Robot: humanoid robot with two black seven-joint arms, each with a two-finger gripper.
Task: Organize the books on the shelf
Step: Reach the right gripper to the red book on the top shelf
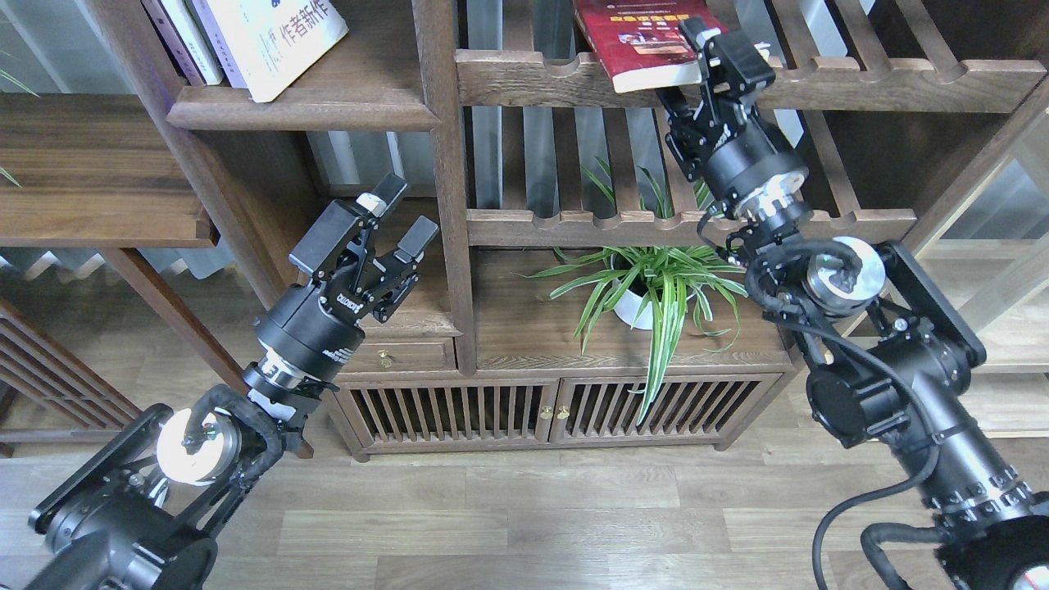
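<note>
Dark wooden bookcase, shelf [303, 108] upper left with white book [274, 37] and lavender book [187, 37] leaning. Left gripper [399, 215] below, jaws spread, empty. Right gripper [721, 51] clamped on red book [635, 41] over slatted rack [737, 82].

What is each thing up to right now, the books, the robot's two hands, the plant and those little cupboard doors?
Dark red book: lying on the slatted rack, corner overhanging, right gripper at that corner.
White book: leaning on the solid shelf.
Lavender book: leaning beside it.
Right gripper: closed on the red book's corner.
Left gripper: open, empty.
Potted plant: upright.
Cupboard doors: closed.
</note>
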